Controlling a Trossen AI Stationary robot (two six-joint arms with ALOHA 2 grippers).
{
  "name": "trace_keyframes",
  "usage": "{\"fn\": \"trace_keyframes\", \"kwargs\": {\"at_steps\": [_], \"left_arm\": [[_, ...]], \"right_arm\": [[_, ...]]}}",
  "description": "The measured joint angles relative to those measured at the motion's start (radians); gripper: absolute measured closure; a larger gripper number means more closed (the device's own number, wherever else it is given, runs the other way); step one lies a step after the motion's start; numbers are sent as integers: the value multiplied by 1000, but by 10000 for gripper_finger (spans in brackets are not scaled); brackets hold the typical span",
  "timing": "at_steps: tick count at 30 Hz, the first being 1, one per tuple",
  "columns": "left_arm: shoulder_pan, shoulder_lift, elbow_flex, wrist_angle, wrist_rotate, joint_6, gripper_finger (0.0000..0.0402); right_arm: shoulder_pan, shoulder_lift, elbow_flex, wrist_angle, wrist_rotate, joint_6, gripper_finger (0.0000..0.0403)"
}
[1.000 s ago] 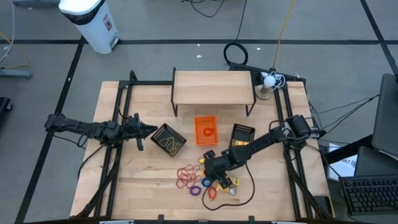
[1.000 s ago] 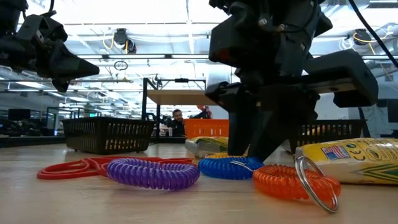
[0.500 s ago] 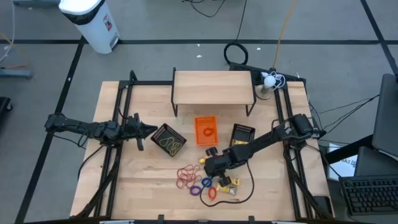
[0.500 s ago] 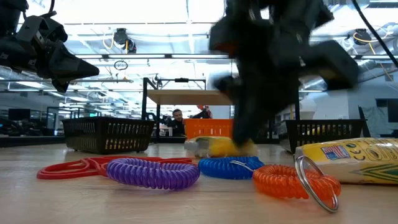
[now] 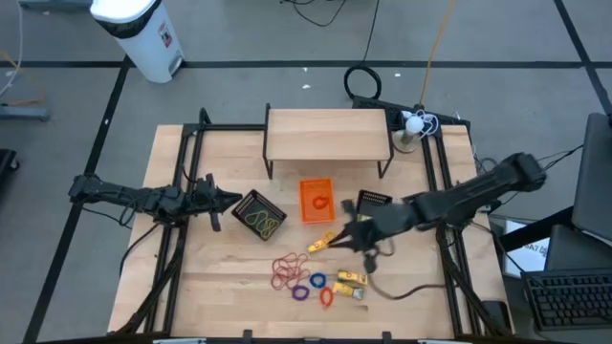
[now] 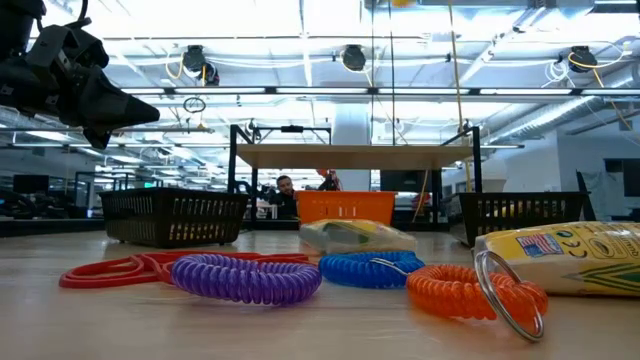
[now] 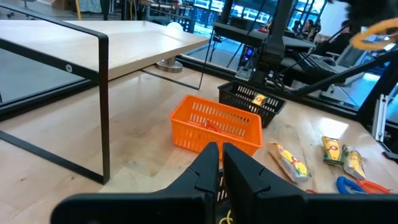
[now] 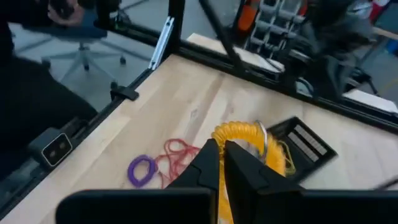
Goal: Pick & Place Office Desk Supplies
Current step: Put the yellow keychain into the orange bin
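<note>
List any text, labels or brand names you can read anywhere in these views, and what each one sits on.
No text can be quoted.
Yellow packet in the low view: flag mark and printed lines, too blurred to read.
Yellow packets in the left wrist view: print too small.
White bin label in the high view: too small.

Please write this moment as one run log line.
right gripper: jaws shut on yellow coil ring, lifted | left gripper: shut, waiting above black mesh tray

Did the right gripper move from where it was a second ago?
Yes. The right gripper rose off the pile and now sits nearer the orange tray, holding a yellow coil.
</note>
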Motion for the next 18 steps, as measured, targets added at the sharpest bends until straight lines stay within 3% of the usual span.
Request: {"fn": "trace_keyframes", "kwargs": {"at_steps": [8, 13, 18], "left_arm": [[0, 0, 0, 3, 0, 0, 380], [0, 0, 0, 3, 0, 2, 380], [0, 0, 0, 4, -18, 1, 380]], "right_arm": [[-4, -391, -446, 478, -6, 88, 403], [-20, -613, -679, 611, 69, 156, 403], [-38, -792, -834, 624, 131, 194, 403]]}}
